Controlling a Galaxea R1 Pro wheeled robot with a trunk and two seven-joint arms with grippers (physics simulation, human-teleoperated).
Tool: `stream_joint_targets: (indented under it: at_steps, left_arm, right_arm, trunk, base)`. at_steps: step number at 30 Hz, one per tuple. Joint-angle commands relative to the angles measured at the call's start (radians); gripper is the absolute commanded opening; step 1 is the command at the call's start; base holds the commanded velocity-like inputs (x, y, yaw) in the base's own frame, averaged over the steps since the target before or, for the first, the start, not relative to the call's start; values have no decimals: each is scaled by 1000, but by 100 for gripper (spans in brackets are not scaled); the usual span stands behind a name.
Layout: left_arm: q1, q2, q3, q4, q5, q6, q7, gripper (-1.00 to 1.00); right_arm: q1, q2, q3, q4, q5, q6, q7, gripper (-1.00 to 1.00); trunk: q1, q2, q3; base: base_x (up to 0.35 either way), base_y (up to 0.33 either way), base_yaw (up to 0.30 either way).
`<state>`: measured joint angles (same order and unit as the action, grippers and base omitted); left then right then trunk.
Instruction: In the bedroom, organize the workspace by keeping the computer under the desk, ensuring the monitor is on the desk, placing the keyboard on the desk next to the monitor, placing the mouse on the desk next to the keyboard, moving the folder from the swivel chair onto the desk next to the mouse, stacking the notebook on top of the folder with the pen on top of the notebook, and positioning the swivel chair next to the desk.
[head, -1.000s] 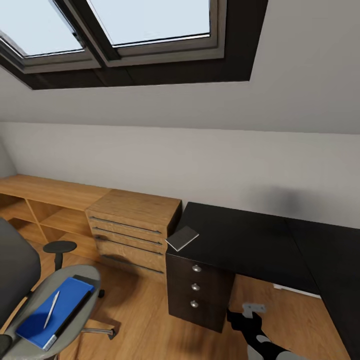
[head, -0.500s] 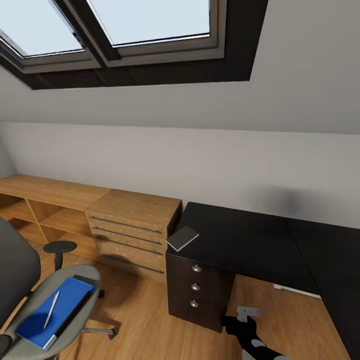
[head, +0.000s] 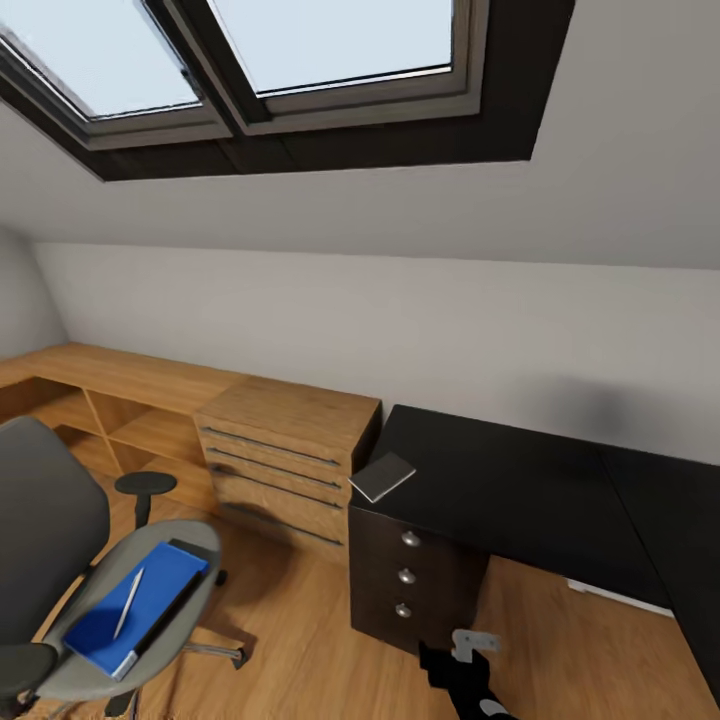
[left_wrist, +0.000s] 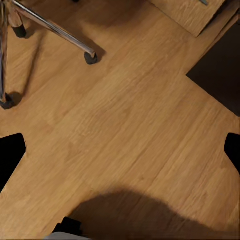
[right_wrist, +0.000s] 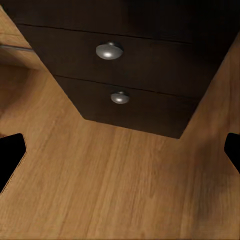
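Observation:
The swivel chair (head: 45, 520) stands at the lower left of the head view, facing the desk. On its seat lies the blue folder (head: 165, 582), and the pale pen (head: 128, 603) rests on top of it. A dark flat edge shows along the folder's side. The grey notebook (head: 380, 477) lies on the near left corner of the black desk (head: 500, 490), above the drawer pedestal (head: 410, 580). Low over the wooden floor, my left gripper (left_wrist: 120, 155) is open near the chair's chrome base (left_wrist: 55, 30). My right gripper (right_wrist: 120, 155) is open in front of the pedestal drawers (right_wrist: 125, 65).
A light wooden drawer cabinet (head: 285, 460) stands against the pedestal's left side, with low open shelving (head: 100, 410) running further left along the wall. Skylights (head: 330, 40) sit in the sloped ceiling. My right arm (head: 465, 670) shows at the bottom edge.
The whole head view has shifted, so the chair, cabinet and desk sit further right in the picture. My right arm shows lower and further left in that view.

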<state>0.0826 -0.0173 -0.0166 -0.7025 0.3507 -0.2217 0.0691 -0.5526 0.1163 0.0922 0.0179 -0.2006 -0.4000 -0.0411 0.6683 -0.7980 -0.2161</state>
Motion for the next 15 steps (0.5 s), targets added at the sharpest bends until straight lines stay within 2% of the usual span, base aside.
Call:
stream_joint_targets:
  at_steps: [1,4,7,15]
  left_arm:
    - [0,0,-2,2,4,-22,5,100]
    - [0,0,-2,13,3,-99,5,100]
    - [0,0,-4,16,2,-126,5,100]
    - [0,-3,-10,61,0,-143,5,100]
  right_arm:
    - [-1,0,9,2,-8,-9,-3,100]
    - [0,-1,8,1,-7,-41,-4,100]
    - [0,-6,8,1,-7,-57,-5,100]
    - [0,-16,9,1,-7,-68,-6,100]
  trunk:
    - [0,-1,-1]
    - [0,-1,-1]
    - [0,-1,-1]
    - [0,-1,-6]
  base:
    - [0,0,256]
    - [0,0,260]
    - [0,0,262]
    - [0,0,235]
